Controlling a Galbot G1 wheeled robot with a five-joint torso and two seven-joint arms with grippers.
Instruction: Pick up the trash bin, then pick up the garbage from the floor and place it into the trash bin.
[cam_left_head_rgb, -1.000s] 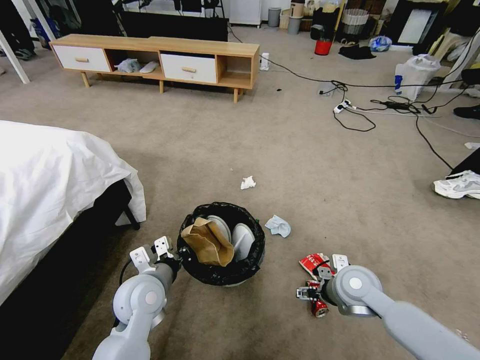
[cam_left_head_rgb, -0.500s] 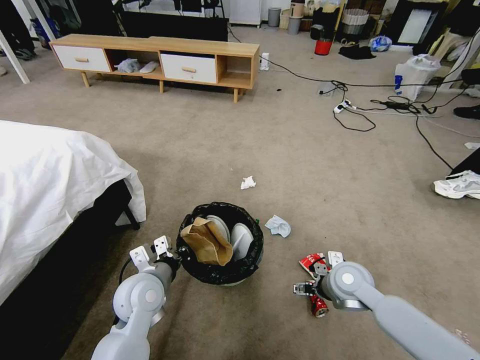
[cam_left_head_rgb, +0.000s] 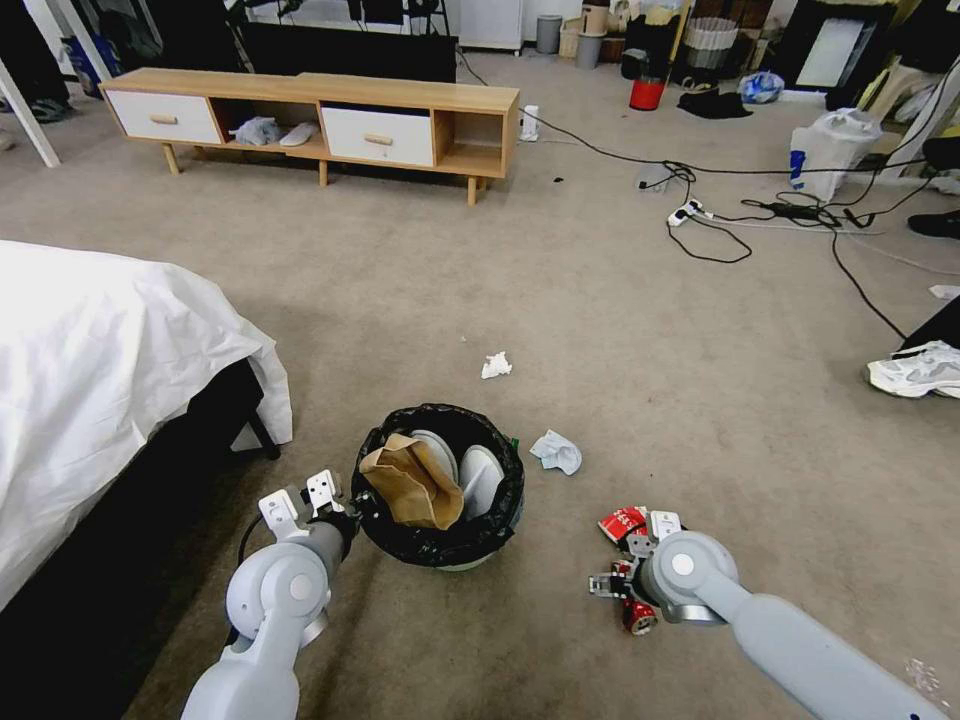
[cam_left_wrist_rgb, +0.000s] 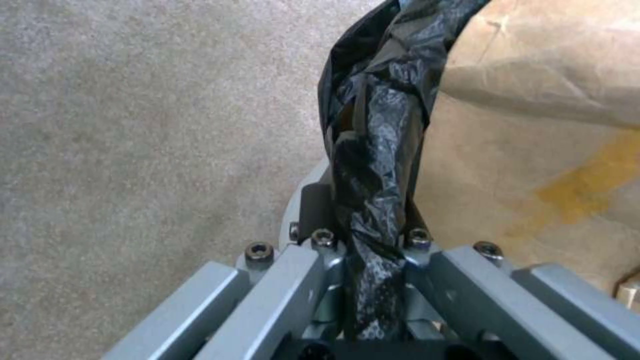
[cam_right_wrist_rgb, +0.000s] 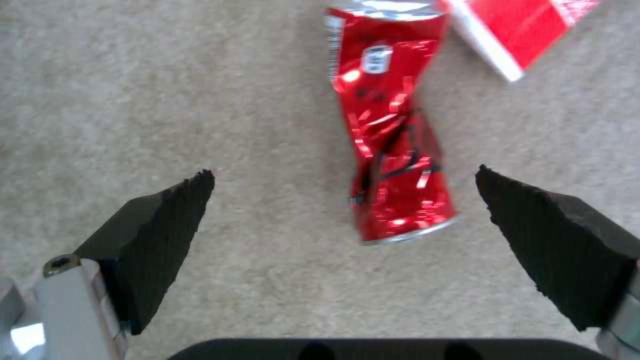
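Observation:
The trash bin (cam_left_head_rgb: 440, 540) is a small round bin lined with a black bag and stands on the carpet in front of me. A crumpled brown paper bag (cam_left_head_rgb: 410, 485) sticks out of it. My left gripper (cam_left_head_rgb: 348, 518) is shut on the bin's bag-covered rim (cam_left_wrist_rgb: 373, 150) at its left side. My right gripper (cam_left_head_rgb: 628, 585) hangs open just above a crushed red can (cam_right_wrist_rgb: 393, 150), its black pads (cam_right_wrist_rgb: 160, 235) on either side of it. A red-and-white carton (cam_left_head_rgb: 622, 522) lies beside the can. White tissues (cam_left_head_rgb: 496, 365) (cam_left_head_rgb: 556, 452) lie on the floor beyond the bin.
A bed with a white sheet (cam_left_head_rgb: 100, 380) stands close on the left. A low wooden cabinet (cam_left_head_rgb: 320, 110) lines the far side. Cables (cam_left_head_rgb: 760, 210), a white plastic bag (cam_left_head_rgb: 830, 150) and a shoe (cam_left_head_rgb: 915, 370) lie to the right.
My right arm has shifted a little to the left and nearer, keeping its gripper over the red can. The left gripper and the bin have barely moved.

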